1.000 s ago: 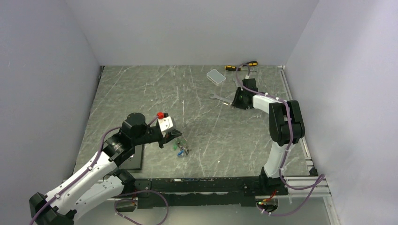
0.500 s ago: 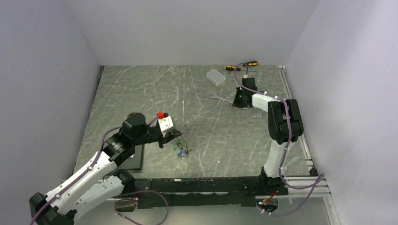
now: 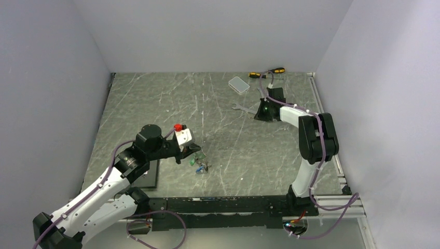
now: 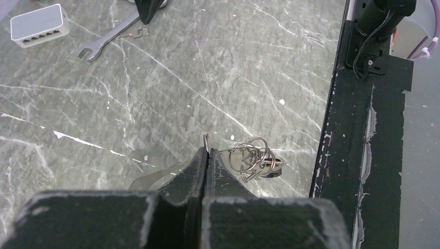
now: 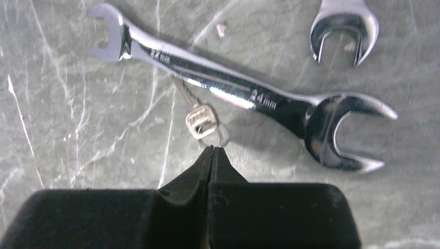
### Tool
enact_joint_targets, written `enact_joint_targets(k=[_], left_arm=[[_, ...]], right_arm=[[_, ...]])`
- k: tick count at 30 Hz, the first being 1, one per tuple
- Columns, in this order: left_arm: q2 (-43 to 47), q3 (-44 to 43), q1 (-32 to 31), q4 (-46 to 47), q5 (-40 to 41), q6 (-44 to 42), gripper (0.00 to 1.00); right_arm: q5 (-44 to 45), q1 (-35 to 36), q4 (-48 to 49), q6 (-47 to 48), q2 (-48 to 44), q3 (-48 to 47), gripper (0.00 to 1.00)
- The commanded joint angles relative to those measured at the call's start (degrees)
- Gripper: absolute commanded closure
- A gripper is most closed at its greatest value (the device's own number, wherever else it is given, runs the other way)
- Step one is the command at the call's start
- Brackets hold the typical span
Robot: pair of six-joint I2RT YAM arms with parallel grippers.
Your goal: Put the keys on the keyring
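Keyring pinched in L gripper, keys bunched on it; R gripper closed by loose key partly under wrench.

On my right wrist feed the key just below the long wrench runs its blade tip under that wrench's shank, and a second wrench above it is cut off by the top edge. Far from the long wrench, the keyring disappears between the left pincer's closed fingers, and the keys bunched there are too tangled to count.
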State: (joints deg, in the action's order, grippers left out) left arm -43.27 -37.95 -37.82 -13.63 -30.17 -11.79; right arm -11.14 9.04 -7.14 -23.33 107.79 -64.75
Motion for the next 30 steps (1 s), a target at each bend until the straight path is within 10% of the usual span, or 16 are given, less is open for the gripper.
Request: enact_joint_targets(k=[1,8,12,16,30], left_arm=[[-0.05,-3.09,0.39,2.51,-1.51,-0.86,1.0],[-0.33,-3.18,0.69,2.46,-1.56,-0.86,1.0],[-0.47,-3.18,0.7,2.33,-1.58,-0.95,1.0],[-0.77,-3.29,0.67,2.13,-1.49,-1.11,1.0],[-0.75,-3.35,0.76,1.94,-1.65,-1.22,1.0]], right_arm=[[0.74,2.26,0.55,1.28,-6.73,3.01,1.0],[5.07,6.64,-1.1,1.91,-12.32,6.26,1.0],[8.22,6.68,-4.79,2.87,-9.14,2.55,0.43],[14.97,7.93,-10.07,5.65,-4.8,-3.98,0.26],[19.03,8.34,-15.89,8.64,6.51,-14.18,0.41]])
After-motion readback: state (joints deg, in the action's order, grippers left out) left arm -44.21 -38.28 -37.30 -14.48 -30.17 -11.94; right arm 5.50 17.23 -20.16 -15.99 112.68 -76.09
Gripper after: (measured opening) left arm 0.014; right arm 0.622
